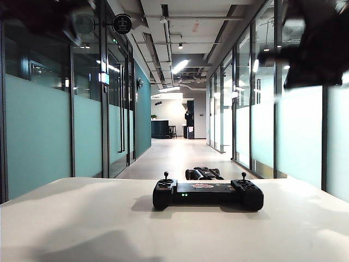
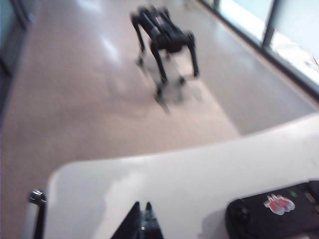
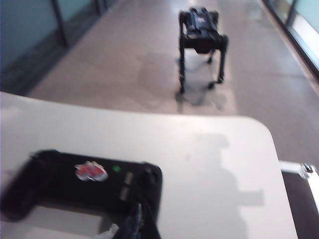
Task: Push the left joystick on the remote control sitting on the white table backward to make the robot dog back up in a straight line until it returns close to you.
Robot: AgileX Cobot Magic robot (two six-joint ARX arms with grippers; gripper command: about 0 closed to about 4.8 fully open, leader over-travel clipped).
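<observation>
1. The left gripper hangs above the white table, jaws together, remote control off to its side.
2. The right gripper, closed on nothing, hangs just above the remote control's end.
3. The robot dog stands on the floor beyond both.

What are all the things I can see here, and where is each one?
remote control: one, black with green lights and a pinkish sticker, on the table near its far edge.
joysticks: two, thin black, upright; the left joystick at one end of the controller, the other stick at the opposite end.
white table: one, white, fills the foreground.
robot dog: one, black, standing on the corridor floor just beyond the table.
glass partitions: frosted teal and white, along both sides of the corridor.
left gripper: one, black, raised above the table beside the controller, fingers together.
right gripper: one, black, shut, raised over the controller's other end.
</observation>
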